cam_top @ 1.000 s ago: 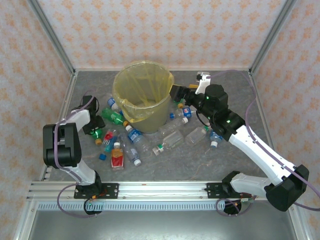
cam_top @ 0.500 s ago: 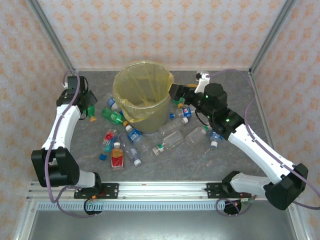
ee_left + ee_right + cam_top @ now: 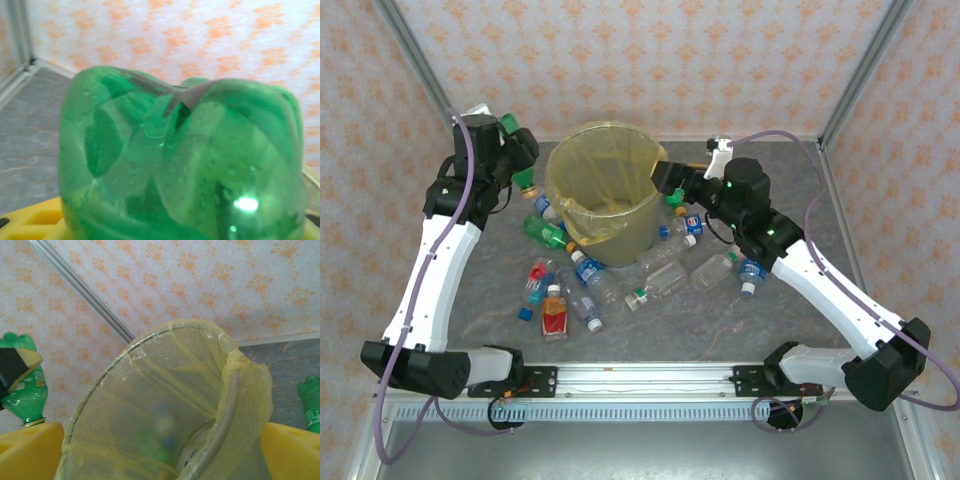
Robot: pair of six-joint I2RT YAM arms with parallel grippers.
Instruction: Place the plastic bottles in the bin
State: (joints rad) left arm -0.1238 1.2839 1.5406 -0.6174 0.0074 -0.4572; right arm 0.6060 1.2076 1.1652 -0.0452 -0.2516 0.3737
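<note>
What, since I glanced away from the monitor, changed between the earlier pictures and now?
The left pincer carried a green bottle up from the table's left side to beside the bin's far-left rim, shut on it. The right pincer, open, edged slightly toward the bin. The bin and the bottles on the table stayed put.

We've got a grey marbled tabletop (image 3: 650, 325) as the base surface. It's walled on three sides with pale wallpaper in an orange floral print: back wall (image 3: 650, 60), left wall (image 3: 360, 180) and right wall (image 3: 920, 180). Metal posts stand at the tabletop's two far corners, the left post (image 3: 423, 70) and the right post (image 3: 862, 70). Along its near edge we see a silver slotted rail (image 3: 640, 377). A ribbed strip (image 3: 640, 411) sits just in front of that, followed by a plain grey metal sheet (image 3: 640, 450).
</note>
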